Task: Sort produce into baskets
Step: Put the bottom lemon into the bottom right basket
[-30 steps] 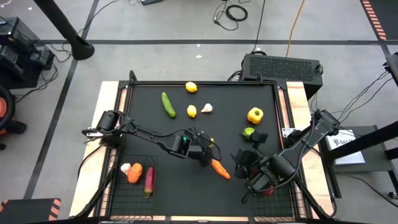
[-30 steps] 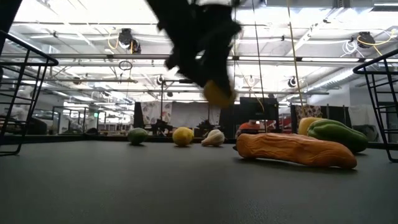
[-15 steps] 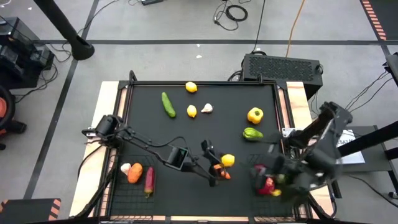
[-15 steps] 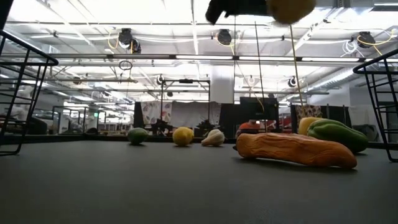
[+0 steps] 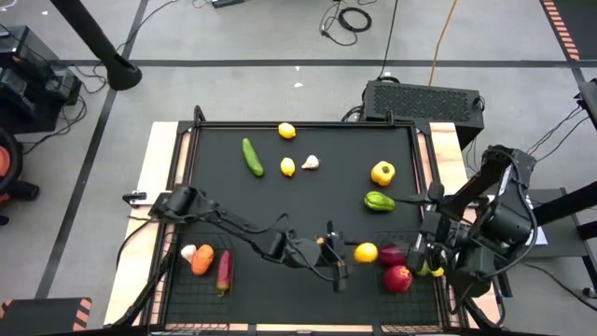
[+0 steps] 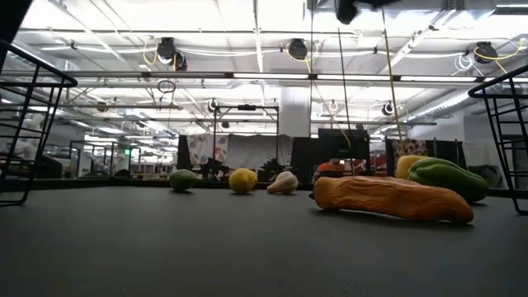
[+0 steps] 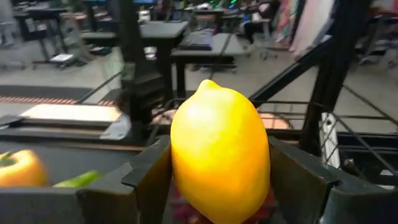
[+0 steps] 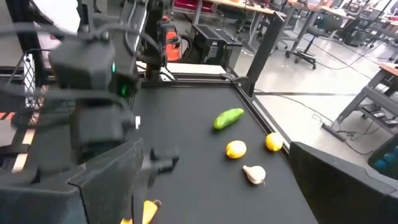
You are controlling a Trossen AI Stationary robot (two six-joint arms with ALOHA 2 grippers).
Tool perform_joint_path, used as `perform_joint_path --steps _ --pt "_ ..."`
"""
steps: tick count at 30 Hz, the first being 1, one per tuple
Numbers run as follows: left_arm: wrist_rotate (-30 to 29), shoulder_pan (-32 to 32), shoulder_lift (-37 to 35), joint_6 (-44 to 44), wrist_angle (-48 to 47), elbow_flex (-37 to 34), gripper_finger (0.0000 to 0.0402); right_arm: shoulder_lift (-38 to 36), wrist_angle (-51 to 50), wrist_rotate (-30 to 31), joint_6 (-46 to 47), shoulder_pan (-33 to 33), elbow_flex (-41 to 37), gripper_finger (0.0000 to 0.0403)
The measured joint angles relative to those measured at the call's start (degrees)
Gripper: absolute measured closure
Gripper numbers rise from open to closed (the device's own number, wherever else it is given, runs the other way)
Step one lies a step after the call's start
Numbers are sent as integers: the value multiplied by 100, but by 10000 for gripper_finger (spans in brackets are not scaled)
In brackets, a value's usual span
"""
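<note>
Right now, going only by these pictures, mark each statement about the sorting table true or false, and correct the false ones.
1. The left arm's jaws hold a yellow lemon. True.
2. The green cucumber lies in a basket. False: it lies on the bare tabletop, outside both baskets.
3. A red apple sits in the right basket. True.
4. The right arm's jaws are shut on the green pepper. False: those jaws stand wide open, and the pepper lies on the tabletop.
5. The left basket holds nothing. False: an orange carrot and other pieces lie in it.
</note>
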Motion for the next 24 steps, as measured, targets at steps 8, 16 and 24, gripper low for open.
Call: perform_joint_path --steps 8,16,24 --pt "605 132 1053 60 22 1168 163 5 37 41 -8 36 0 12" --pt "623 217 1245 163 -73 1530 162 5 22 41 -10 34 0 12" --pt "1107 407 1245 -17 -286 1529 96 5 21 41 -2 34 0 12"
